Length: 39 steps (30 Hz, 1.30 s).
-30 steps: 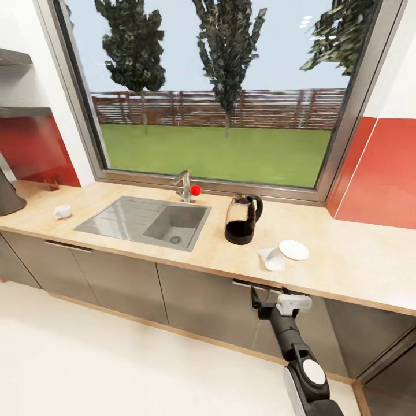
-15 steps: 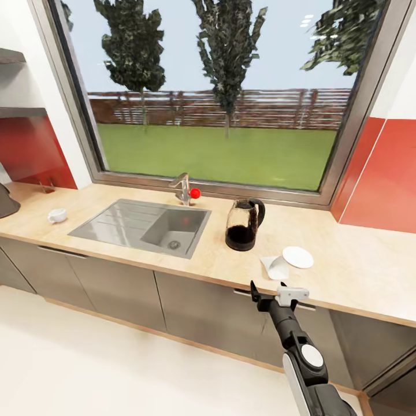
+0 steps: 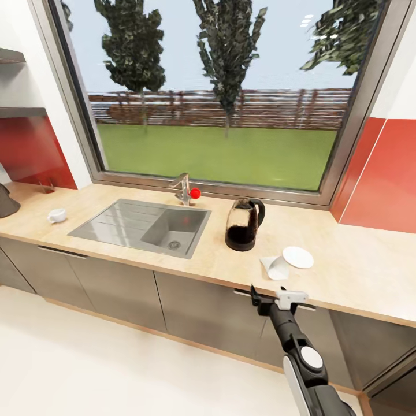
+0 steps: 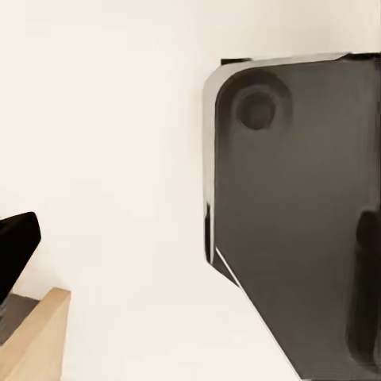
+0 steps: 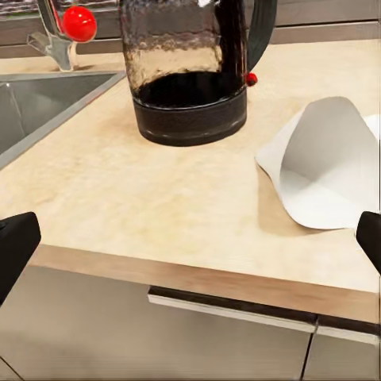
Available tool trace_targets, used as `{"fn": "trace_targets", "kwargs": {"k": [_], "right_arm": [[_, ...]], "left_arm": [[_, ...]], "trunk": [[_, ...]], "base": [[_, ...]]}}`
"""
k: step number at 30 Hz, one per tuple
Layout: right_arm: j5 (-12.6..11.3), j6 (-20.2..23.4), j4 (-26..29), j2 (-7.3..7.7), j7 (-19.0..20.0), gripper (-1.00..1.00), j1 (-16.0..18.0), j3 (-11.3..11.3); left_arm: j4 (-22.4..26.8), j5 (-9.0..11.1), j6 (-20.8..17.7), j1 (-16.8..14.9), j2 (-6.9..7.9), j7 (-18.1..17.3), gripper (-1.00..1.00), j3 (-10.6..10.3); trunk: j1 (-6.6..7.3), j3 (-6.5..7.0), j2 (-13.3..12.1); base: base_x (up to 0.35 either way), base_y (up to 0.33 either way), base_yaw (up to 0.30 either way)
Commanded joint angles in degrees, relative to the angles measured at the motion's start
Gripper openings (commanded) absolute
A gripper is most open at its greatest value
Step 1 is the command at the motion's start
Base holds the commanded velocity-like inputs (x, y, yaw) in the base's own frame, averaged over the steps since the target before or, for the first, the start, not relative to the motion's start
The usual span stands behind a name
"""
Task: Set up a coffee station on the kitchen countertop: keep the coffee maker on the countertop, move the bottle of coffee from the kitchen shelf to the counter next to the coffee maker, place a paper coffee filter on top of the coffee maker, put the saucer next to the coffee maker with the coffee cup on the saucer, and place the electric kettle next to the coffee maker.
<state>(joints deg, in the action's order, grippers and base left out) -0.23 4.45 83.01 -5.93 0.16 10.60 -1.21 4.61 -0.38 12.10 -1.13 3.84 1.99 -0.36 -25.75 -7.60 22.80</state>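
Note:
The electric kettle [image 3: 242,225] [image 5: 190,71] stands on the kitchen countertop [image 3: 346,271], to the right of the sink. In front of it on the right lies the paper coffee filter [image 3: 275,267] [image 5: 325,171], and the saucer [image 3: 298,257] sits just beyond the filter. The coffee cup [image 3: 56,215] rests far left, near the coffee maker [image 3: 6,201], which the picture edge cuts off. My right gripper [image 3: 271,297] [image 5: 190,242] hangs open before the counter's front edge, just short of the filter. My left gripper [image 4: 190,246] points at the floor, open and empty. The kitchen shelf [image 3: 17,110] is at upper left; the bottle of coffee is out of view.
An inset steel sink [image 3: 144,222] with a red-knobbed tap [image 3: 186,189] lies left of the kettle. A large window runs behind the counter, with red wall panels at both ends. Dark grey cabinet fronts [image 3: 196,306] stand below. Pale floor lies in front.
The camera moved a little over the first half second, sliding the counter items slightly lower in the picture. My right gripper has come slightly closer to the counter edge. Nothing on the counter moved.

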Motion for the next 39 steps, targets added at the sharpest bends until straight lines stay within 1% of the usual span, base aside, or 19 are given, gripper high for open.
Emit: {"fn": "trace_targets", "kwargs": {"k": [1, 3, 4, 5, 7, 11, 15, 25, 34, 39], "right_arm": [[0.0, 0.3, 0.0, 0.11, 0.0, 1.00, 0.0, 0.0], [0.0, 0.4, -0.1, 0.48, -0.2, 1.00, 0.0, 0.1], [0.0, 0.4, -0.2, 0.82, -0.2, 1.00, 0.0, 0.2], [0.0, 0.4, -0.2, 1.01, -0.3, 1.00, 0.0, 0.3], [0.0, 0.4, -0.6, 1.86, -0.3, 1.00, 0.0, 1.5], [0.1, 0.4, -1.8, 2.53, -0.3, 1.00, 0.0, 3.4], [0.0, 0.4, -3.2, 2.71, -0.3, 1.00, 0.0, 4.0], [0.0, 0.4, -3.8, 2.73, -0.3, 1.00, 0.0, 4.1], [0.0, 0.3, -3.9, 2.68, -0.3, 1.00, 0.0, 4.1], [0.0, 0.3, -3.9, 2.68, -0.3, 1.00, 0.0, 4.2]], "left_arm": [[0.3, -0.1, 2.4, 0.0, 0.01, 0.1, 1.00, -0.1], [0.7, -0.2, 5.5, 0.0, 0.02, 0.1, 1.00, -0.1], [0.9, -0.2, 6.3, 0.0, 0.00, 0.1, 1.00, -0.2], [0.9, -0.2, 6.6, 0.0, -0.01, 0.1, 1.00, -0.2], [1.0, -0.2, 7.4, -0.1, -0.02, 0.1, 1.00, -0.2], [1.1, -0.2, 7.7, -0.1, 0.01, 0.1, 1.00, -0.2], [1.0, -0.2, 7.8, -0.1, 0.02, 0.1, 1.00, -0.2], [1.0, -0.2, 7.9, 0.0, 0.03, 0.1, 1.00, -0.2], [1.0, -0.2, 7.9, 0.0, -0.02, 0.1, 1.00, -0.1], [1.0, -0.2, 7.9, 0.0, -0.02, 0.1, 1.00, -0.2]], "trunk": [[-0.03, -0.12, 0.1], [-0.03, -0.12, 0.1], [-0.03, -0.12, 0.1], [-0.03, -0.12, 0.1], [-0.03, -0.12, 0.1], [-0.03, -0.12, 0.1], [-0.03, -0.12, 0.1], [-0.03, -0.12, 0.1], [-0.03, -0.12, 0.1], [-0.03, -0.12, 0.1]], "base": [[0.000, 0.000, 0.000], [0.000, 0.000, 0.000], [0.000, 0.000, 0.000], [0.000, 0.000, 0.000], [0.000, 0.000, 0.000], [0.000, 0.000, 0.000], [0.000, 0.000, 0.000], [0.008, 0.000, 0.000], [0.143, 0.000, 0.000], [0.263, 0.000, 0.000]]}}
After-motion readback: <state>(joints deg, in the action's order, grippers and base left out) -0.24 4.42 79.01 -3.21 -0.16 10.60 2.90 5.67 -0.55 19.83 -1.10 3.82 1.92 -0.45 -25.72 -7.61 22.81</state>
